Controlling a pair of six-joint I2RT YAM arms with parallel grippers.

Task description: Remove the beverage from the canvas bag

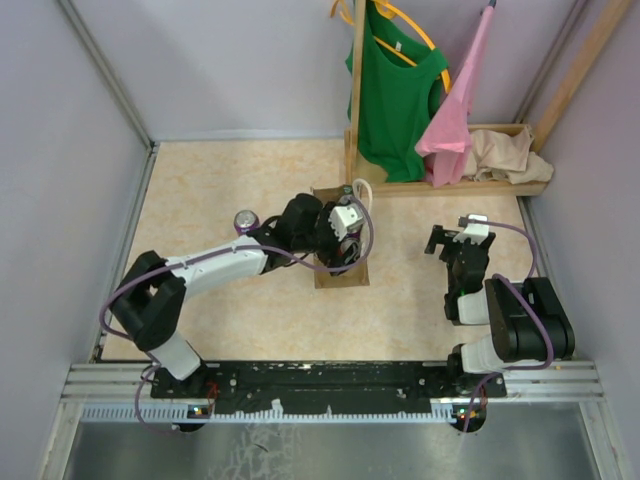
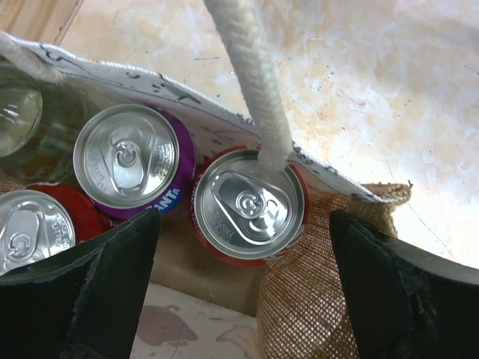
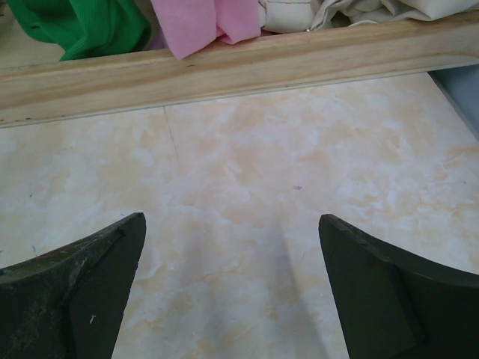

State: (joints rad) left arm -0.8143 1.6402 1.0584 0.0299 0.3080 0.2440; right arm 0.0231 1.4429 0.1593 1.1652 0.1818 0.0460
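From above, the left gripper (image 1: 342, 248) hung over the canvas bag (image 1: 340, 278) at mid-table. A lone can (image 1: 245, 220) stood on the table (image 1: 230, 170) beside that arm, and the right gripper (image 1: 450, 242) sat well apart. The left wrist view showed its fingers (image 2: 105, 284) spread wide, flanking a red can (image 2: 251, 206) inside the bag. A purple Fanta can (image 2: 131, 158) stood beside it, possibly touching. The right wrist view showed fingers (image 3: 82, 284) parted over the table, holding nothing.

Black-and-white arms (image 1: 215, 265), purple cables (image 1: 102, 315), black hands (image 3: 230, 218)
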